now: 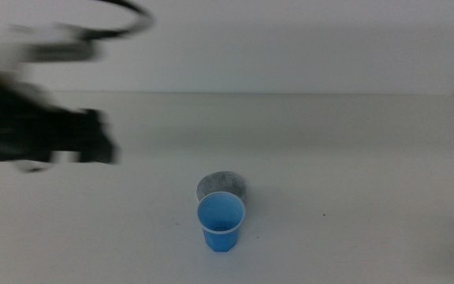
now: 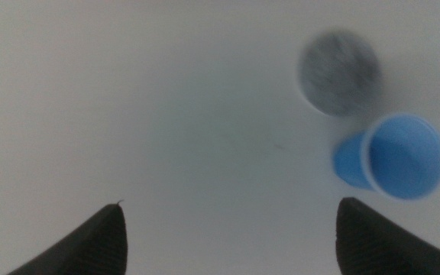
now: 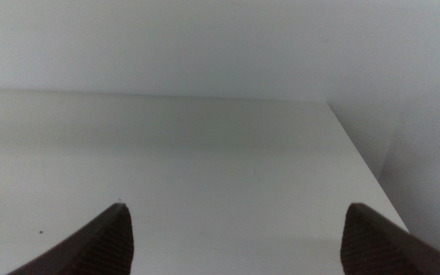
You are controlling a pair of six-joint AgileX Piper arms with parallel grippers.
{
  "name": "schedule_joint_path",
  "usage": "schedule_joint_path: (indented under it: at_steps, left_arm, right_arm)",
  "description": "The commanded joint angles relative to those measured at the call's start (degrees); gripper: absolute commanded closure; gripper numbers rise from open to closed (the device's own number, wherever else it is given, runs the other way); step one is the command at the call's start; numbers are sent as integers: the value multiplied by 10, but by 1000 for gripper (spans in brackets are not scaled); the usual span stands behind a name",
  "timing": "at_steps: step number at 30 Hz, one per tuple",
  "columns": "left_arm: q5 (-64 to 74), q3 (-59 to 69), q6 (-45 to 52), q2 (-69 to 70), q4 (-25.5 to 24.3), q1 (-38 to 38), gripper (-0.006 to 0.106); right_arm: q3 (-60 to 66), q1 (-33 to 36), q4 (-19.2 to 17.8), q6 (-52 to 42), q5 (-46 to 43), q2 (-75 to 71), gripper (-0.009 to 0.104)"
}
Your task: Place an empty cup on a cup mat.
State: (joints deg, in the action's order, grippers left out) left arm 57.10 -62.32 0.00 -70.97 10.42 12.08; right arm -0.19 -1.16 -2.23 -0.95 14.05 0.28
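Observation:
The blue cup (image 1: 221, 222) stands upright on the white table, just in front of the grey speckled cup mat (image 1: 221, 186); it hides the mat's near edge. My left gripper (image 1: 101, 146) hangs blurred above the table at the left, well away from both, jaws open and empty. In the left wrist view the cup (image 2: 394, 157) and the mat (image 2: 339, 72) lie side by side beyond the open left gripper (image 2: 231, 229). My right gripper (image 3: 235, 229) is open and empty, out of the middle view.
The white table (image 1: 353, 158) meets a pale wall behind. In the right wrist view the table's far corner and side edge (image 3: 357, 153) show, with a tiny dark speck (image 3: 40, 227) on the surface.

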Motion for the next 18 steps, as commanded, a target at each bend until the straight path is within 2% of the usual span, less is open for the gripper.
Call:
schedule_joint_path:
  at_steps: [1,3,8,18]
  left_arm:
    - [21,-36,-75,-71,-21,68,7]
    - [39,-70,-118,-128,-44,116,7]
    - [44,-128,-136,-226,-37,171,7]
    - [-5,-133,-144,-327,-24,194,7]
  right_arm:
    - [2,0,-4,-2,-4,-3,2]
    - [2,0,-4,-2,-4,-3,2]
    - [2,0,-4,-2,-4,-3,2]
    - [2,0,-4,-2,-4,-3,2]
